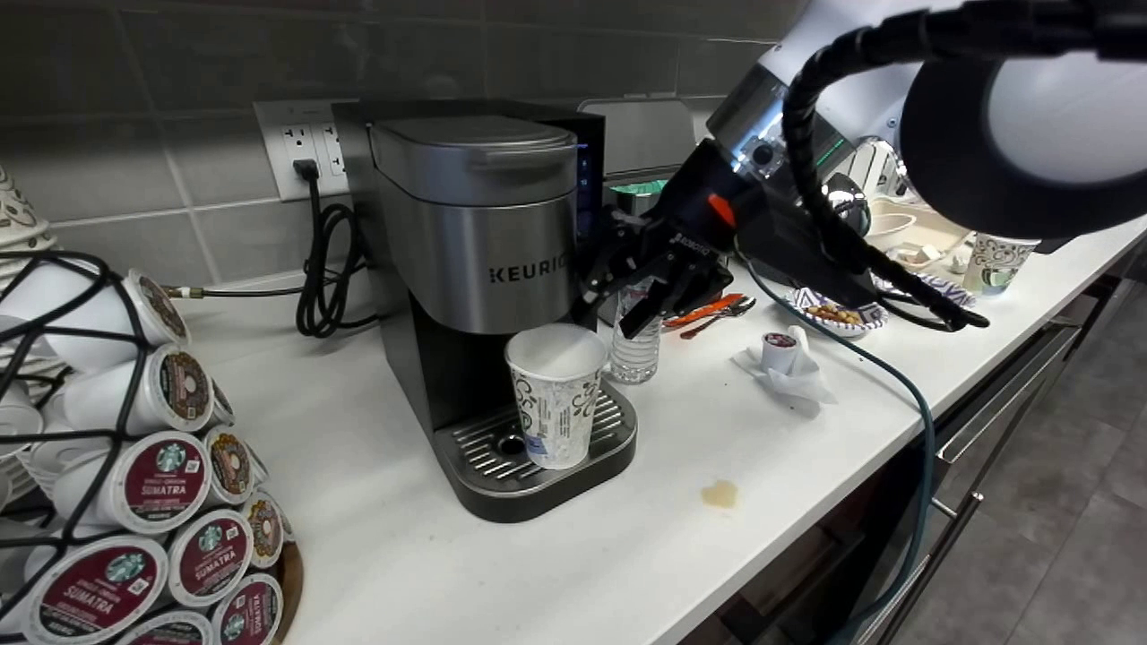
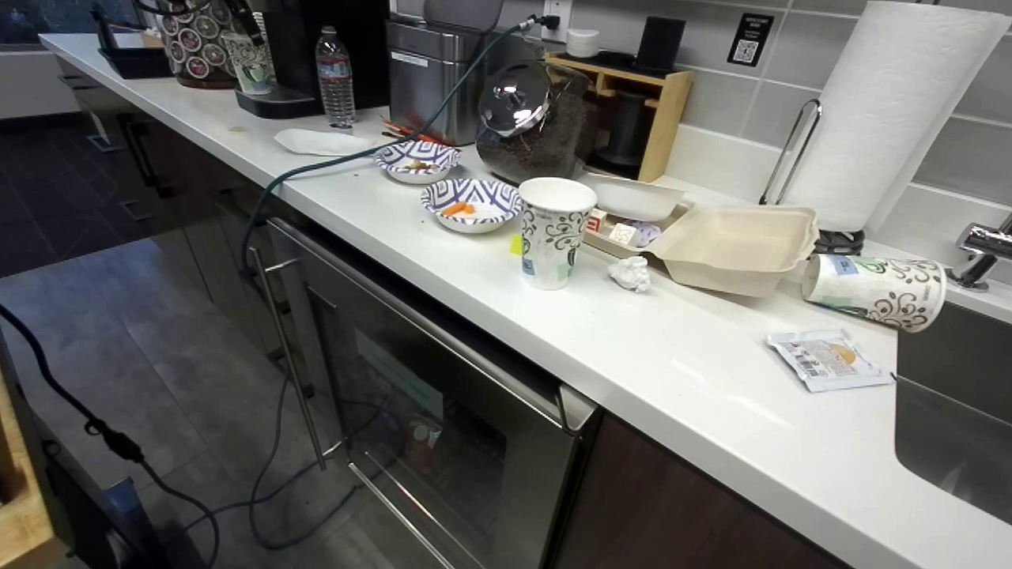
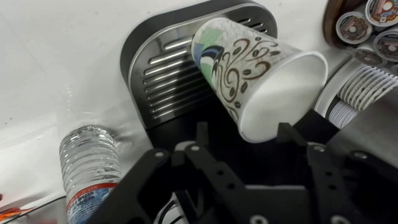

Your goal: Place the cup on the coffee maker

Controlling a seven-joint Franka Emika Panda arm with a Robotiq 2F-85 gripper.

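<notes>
The cup (image 1: 560,403) is a white paper cup with a swirl and coffee-bean pattern. It stands upright on the slotted metal drip tray of the coffee maker (image 1: 475,233), below its head. The cup also shows on the tray in an exterior view (image 2: 251,67) and in the wrist view (image 3: 245,59), its mouth facing the camera. My gripper (image 1: 611,313) is beside the coffee maker, just past the cup's rim. In the wrist view, the gripper (image 3: 242,129) has its fingers spread apart with nothing held between them. The cup's base rests on the tray (image 3: 168,71).
A clear water bottle (image 1: 634,349) stands close beside the drip tray and gripper. A basket of coffee pods (image 1: 134,502) is across the counter. A pod (image 1: 780,351) lies on a napkin. Patterned bowls (image 2: 474,207) and another paper cup (image 2: 553,229) stand farther along. A cable (image 2: 340,162) crosses the counter.
</notes>
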